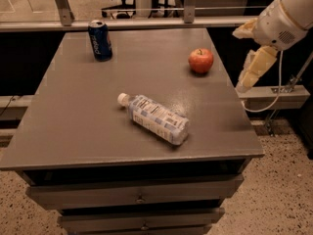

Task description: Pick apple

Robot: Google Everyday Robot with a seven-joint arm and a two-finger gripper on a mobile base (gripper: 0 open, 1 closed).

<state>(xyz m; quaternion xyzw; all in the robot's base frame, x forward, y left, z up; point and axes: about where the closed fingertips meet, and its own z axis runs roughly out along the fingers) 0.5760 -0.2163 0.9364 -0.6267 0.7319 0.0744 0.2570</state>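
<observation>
The apple [201, 60] is small, round and red-orange with a short dark stem. It sits upright on the grey table [88, 116], near the far right edge. My gripper [238, 60] hangs off the table's right side, level with the apple and a short way to its right, not touching it. Its two cream fingers [257, 67] stand apart, open and empty. The white arm runs up to the top right corner.
A blue can [100, 40] stands at the far left of the table. A plastic water bottle [155, 118] lies on its side in the middle. A metal rail [146, 22] runs behind the table. Drawers are below the front edge, and a cable hangs at the right.
</observation>
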